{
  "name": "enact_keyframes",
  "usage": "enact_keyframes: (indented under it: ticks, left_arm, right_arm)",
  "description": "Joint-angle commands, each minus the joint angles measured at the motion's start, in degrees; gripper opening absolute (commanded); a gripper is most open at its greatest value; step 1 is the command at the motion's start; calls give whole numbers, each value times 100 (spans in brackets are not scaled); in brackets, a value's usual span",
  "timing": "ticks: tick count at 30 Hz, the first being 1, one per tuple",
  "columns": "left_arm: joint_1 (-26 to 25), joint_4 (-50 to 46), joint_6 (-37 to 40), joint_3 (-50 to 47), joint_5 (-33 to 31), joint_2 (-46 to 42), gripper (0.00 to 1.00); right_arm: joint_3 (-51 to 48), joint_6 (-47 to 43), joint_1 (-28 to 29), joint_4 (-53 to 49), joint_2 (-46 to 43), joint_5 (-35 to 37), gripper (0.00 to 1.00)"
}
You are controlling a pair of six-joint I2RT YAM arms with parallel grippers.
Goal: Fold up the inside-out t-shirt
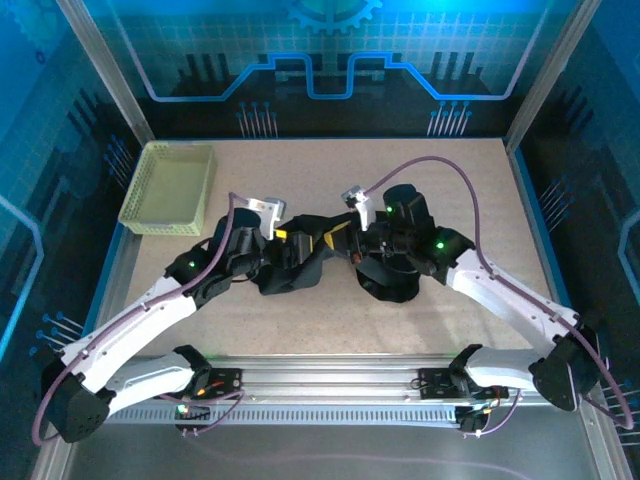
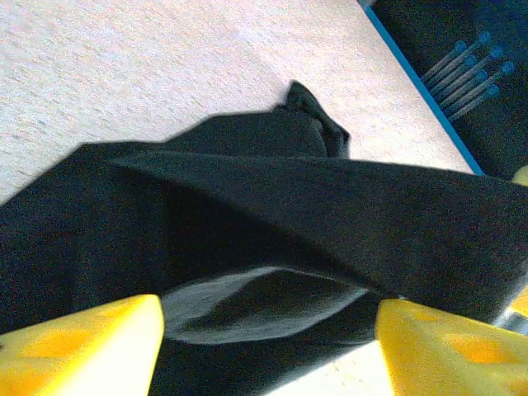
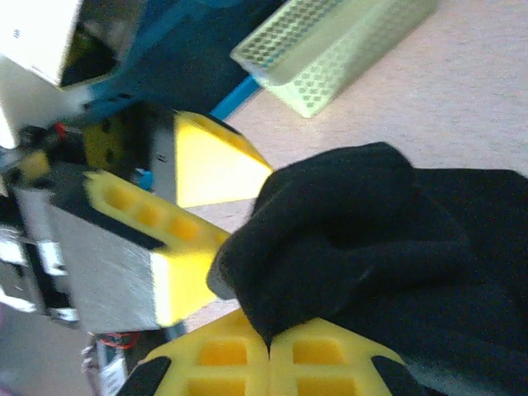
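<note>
One inside-out t-shirt (image 1: pixel 290 265), plain black, lies crumpled into a rumpled band near the middle of the tabletop (image 1: pixel 400 165), strung between the two arms; seen from above, its cloth runs from the left arm's wrist across to a darker heap under the right arm's wrist

Two tools are at work on it; the left tool (image 2: pixel 271 318) has its two yellow fingers (image 2: pixel 82 351) standing wide apart, one at each lower corner of its own wrist view, with a ridge of black cloth crossing ahead of them and a paler grey fold lying in the gap; whether the cloth touches either finger cannot be told

The right tool (image 3: pixel 268 351) has its two yellow fingers pressed together, the seam between them closed, and a thick wad of the black shirt bunches up right at their tips, pinched there; just beside that wad, in the right wrist view, the left tool's pair of parted fingers flank the same cloth

One pale yellow-green mesh basket (image 1: pixel 170 187) sits at the far left corner of the tabletop, well apart from the shirt
</note>
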Motion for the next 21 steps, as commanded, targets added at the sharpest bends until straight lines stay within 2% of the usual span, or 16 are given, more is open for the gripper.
enact_keyframes:
  ticks: [1,2,4,6,8,11,14,18,21]
  left_arm:
    - [571,-7,-517,-191,-561,-190,81]
    - [877,-197,-706,-163,-415,-53,81]
    - [1244,-673,-879,15,-440,398,81]
    - [1389,-1229,-940,272,-665,1002,80]
    - [1449,-1519,-963,497,-670,1653,79]
    - [1488,-1486,-1038,650,-457,2398,79]
    - [1478,-1109,-977,627,-8,2773,80]
    - [1292,-719,-861,585,739,2907,83]
    - [935,-601,-722,555,717,2914,87]
  right_arm:
    - [-139,-236,-192,-711,-736,1608,0]
    - [-245,-220,-344,-911,-963,2049,0]
    - [-428,-106,-793,-1204,-1307,2478,0]
    - [-562,75,-1270,-1473,-1520,2687,0]
    - [-759,174,-1631,-1536,-1633,2578,0]
    - [-1089,368,-1772,-1421,-1645,2514,0]
    - [-1280,547,-1811,-1286,-1615,2533,0]
    - [-1332,618,-1898,-1231,-1550,2515,0]
    - [-1336,626,-1960,-1215,-1433,2449,0]
